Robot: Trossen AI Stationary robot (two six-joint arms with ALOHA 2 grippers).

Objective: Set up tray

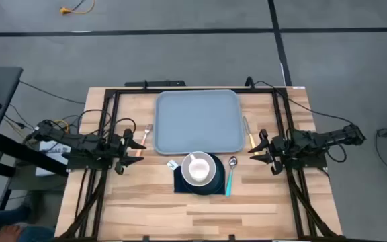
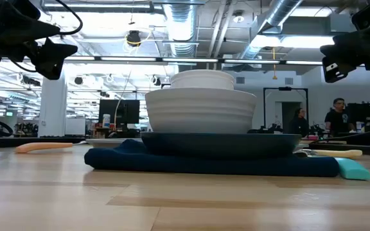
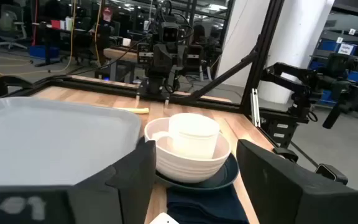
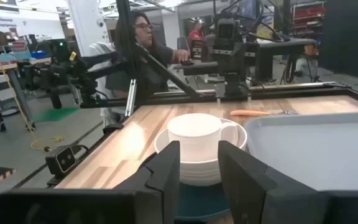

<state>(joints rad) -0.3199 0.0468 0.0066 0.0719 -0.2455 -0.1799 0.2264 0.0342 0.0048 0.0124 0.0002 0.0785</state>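
Grey-blue tray (image 1: 198, 121); white cup (image 1: 197, 167), white bowl (image 2: 201, 110); navy napkin (image 2: 211, 162); teal-handled spoon (image 1: 230, 176).

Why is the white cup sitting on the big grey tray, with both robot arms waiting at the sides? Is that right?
Not quite. The white cup sits in a bowl beside the tray, on the wood, as the high view shows. Both arms do wait at the sides.

Grey floor (image 1: 180, 54) w/ dark seam lines around light wood tabletop (image 1: 146, 195). Exposed ducts (image 2: 288, 16) and ceiling lights overhead, open workshop behind. Person (image 4: 135, 37) at far bench.
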